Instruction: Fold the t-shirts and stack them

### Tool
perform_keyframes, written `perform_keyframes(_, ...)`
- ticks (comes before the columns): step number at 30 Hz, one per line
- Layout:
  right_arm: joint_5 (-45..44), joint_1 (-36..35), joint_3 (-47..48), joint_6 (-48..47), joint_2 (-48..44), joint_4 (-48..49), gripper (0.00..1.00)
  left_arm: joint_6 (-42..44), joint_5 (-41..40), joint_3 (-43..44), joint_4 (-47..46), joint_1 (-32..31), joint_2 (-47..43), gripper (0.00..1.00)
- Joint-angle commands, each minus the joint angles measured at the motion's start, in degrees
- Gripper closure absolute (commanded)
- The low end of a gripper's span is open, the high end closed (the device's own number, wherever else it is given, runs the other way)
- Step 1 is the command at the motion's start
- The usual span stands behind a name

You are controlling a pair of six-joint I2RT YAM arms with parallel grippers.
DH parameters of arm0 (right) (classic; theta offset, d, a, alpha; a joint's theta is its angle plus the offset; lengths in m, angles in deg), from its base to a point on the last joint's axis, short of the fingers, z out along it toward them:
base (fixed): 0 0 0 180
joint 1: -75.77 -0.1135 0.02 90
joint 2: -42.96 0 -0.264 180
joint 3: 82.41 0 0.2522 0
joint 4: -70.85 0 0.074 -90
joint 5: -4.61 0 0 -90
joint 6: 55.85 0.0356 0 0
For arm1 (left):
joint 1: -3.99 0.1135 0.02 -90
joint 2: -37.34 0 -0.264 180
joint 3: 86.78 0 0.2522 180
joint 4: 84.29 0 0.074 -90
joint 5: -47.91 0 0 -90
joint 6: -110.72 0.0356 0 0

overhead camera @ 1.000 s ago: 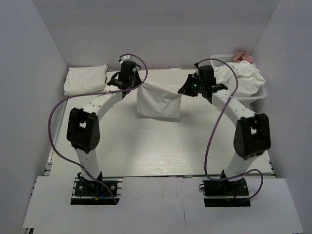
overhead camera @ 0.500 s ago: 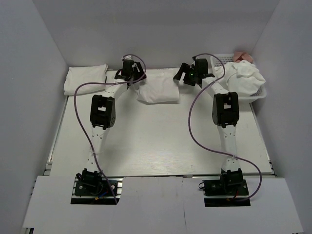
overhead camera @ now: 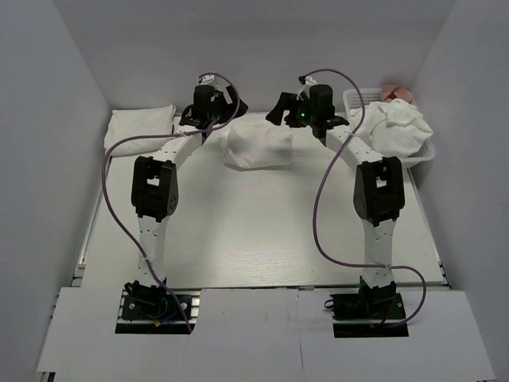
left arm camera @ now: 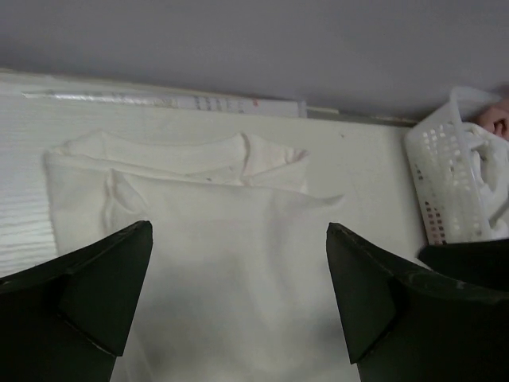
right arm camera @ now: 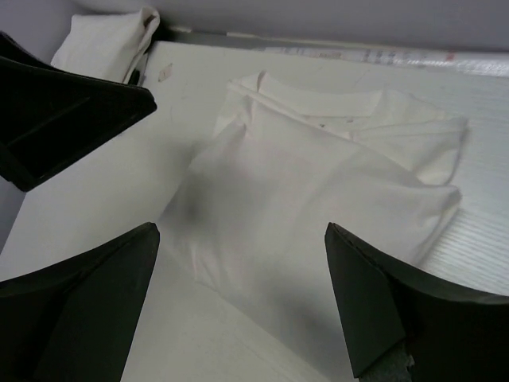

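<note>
A folded t-shirt stack (overhead camera: 139, 130) is sitting at the table's (overhead camera: 238, 239) far-left corner as the landing place, while the left pincer (left arm camera: 238, 231) and right pincer (right arm camera: 241, 231) are hovering wide open and empty over the doubled-over t-shirt (overhead camera: 258, 147) lying far-centre, likely readying a regrasp, and unfolded shirts (overhead camera: 398, 127) are waiting in the basket (overhead camera: 355, 97).

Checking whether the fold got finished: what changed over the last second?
The two grippers carried the t-shirt, which hung stretched between them, toward the far edge and laid it down folded. The left gripper and right gripper have let go and stand open above it. The folded stack at far left and the basket of shirts at right stayed put.
</note>
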Motion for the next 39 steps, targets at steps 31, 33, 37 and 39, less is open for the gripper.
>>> perform_keyframes(31, -2.0, -17.3, -74.5, 1.0, -74.5, -12.6, 0.10, -2.7, 2.7, -70.3, 18.6, -15.5, -65.2, 0.00)
perform_keyframes(33, -6.9, -17.1, -74.0, 1.9, -73.5, -13.2, 0.10, -2.7, 0.0, -69.7, 18.6, -15.5, -65.2, 0.00)
perform_keyframes(37, -17.5, -16.6, -71.6, 5.5, -66.7, -14.7, 0.10, -3.2, -1.9, -68.6, 16.0, -15.5, -59.5, 0.00)
perform_keyframes(39, -23.2, -16.2, -69.6, 7.1, -61.6, -13.2, 0.10, -3.2, -3.0, -66.3, 14.8, -15.0, -54.9, 0.09)
